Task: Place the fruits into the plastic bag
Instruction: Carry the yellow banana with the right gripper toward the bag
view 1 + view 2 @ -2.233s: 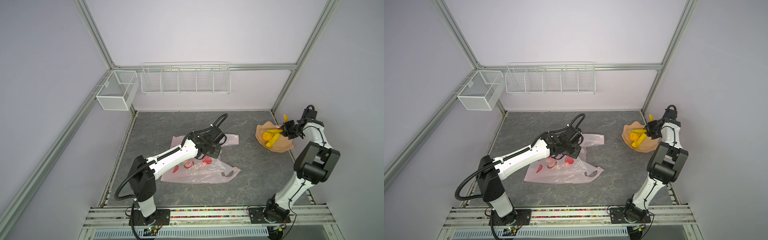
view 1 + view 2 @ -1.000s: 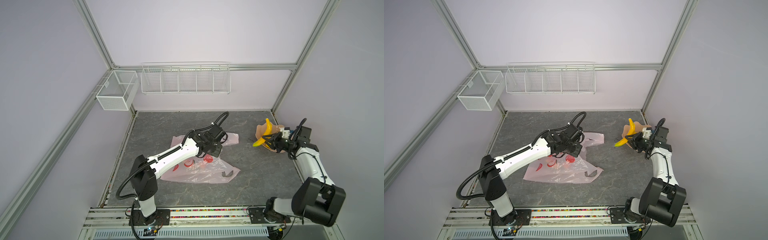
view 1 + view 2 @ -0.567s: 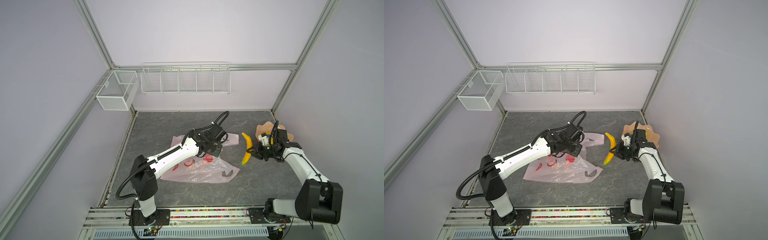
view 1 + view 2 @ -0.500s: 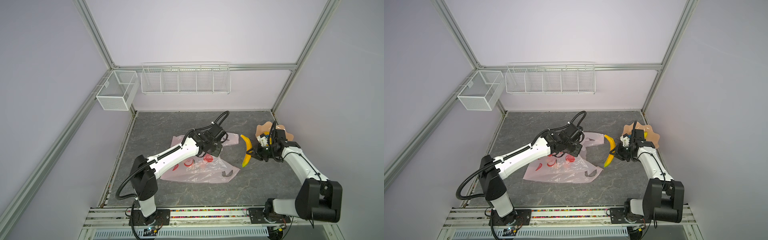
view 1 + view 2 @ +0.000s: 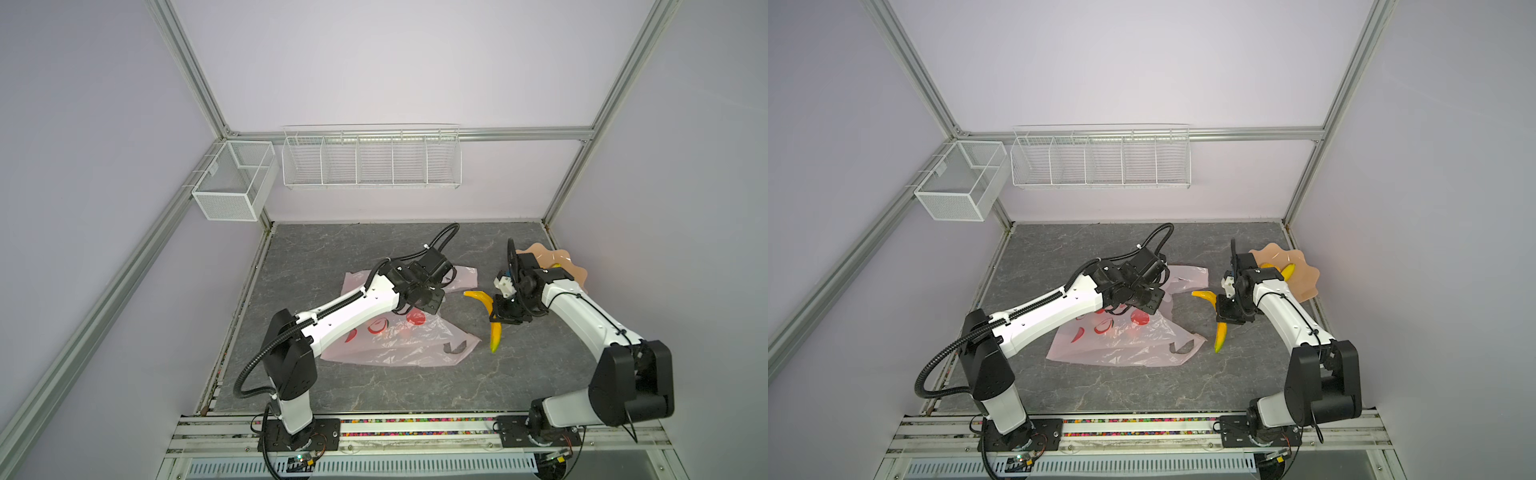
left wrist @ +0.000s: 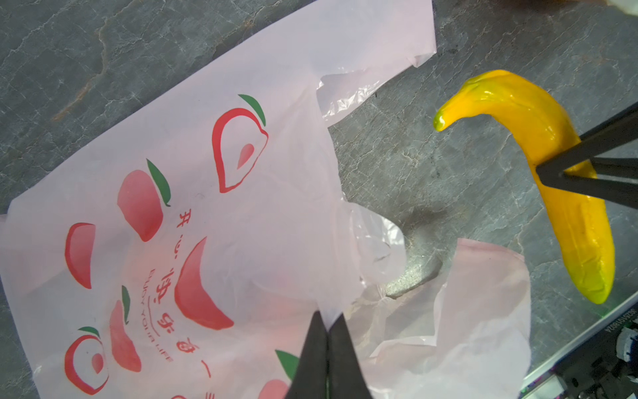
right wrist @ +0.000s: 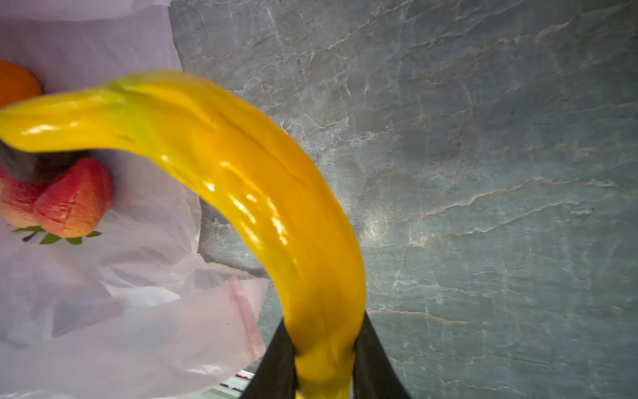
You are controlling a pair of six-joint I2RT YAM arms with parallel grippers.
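Plastic bag (image 6: 241,224) lies on the bench (image 5: 374,249), pale pink w/ red peach prints, red Chinese chars & small "ENJOY YOUR LIFE". Left claw (image 6: 328,321) is clenched on the bag's mouth edge. Right claw (image 7: 324,331) grips the glossy, green-tipped banana (image 5: 495,336) mid-body, just beside the mouth. Strawberry (image 7: 72,198) & orange (image 7: 15,81) show inside.

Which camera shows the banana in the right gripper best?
The left wrist view: the whole banana shows, tip to tip, with the right gripper clamped across its middle. The right wrist view cuts off one end; both top views show it small, beside the plastic bag.
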